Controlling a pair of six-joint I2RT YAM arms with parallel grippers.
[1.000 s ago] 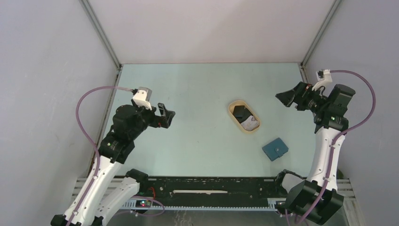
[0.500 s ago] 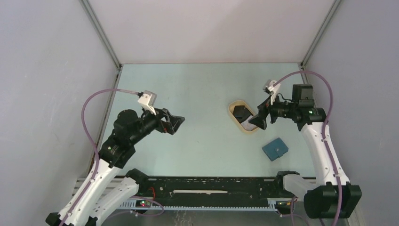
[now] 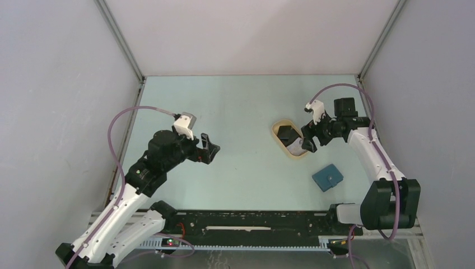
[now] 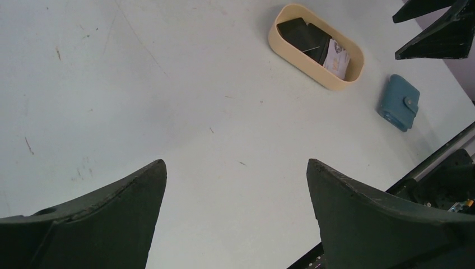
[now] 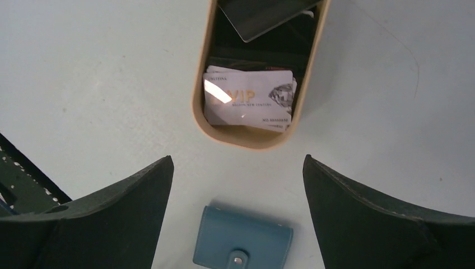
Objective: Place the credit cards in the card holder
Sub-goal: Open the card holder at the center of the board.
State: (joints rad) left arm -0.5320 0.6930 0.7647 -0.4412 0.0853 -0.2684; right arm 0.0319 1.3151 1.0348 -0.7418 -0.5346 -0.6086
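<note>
The credit cards [image 5: 249, 98] lie inside a beige oval tray [image 5: 199, 95] on the right half of the bench [image 3: 241, 112]. The topmost whitish card at the near end of the tray carries "VIP" in gold letters and a diamond graphic at one end. Smaller lines of print lie under the letters and along one edge; they are too small to read. More whitish edges show under this card; the number of cards in the stack cannot be told. Dark cards [image 5: 269, 14] fill the far end of the tray, one tilted, and no writing is readable on them. The right wrist view cuts them off at its top edge.

The card holder [image 5: 242, 244] lies folded shut on the bench, near and slightly right of the tray and apart from it, snap-button tab upward. The right wrist view cuts off part of it.

The right gripper [image 5: 236, 159] hangs over the near end of the tray, jaws spread wide, holding nothing. In the top view it hides part of the tray.

The left gripper [image 4: 235, 162] hovers over bare bench, well left of the tray, jaws wide, holding nothing.
</note>
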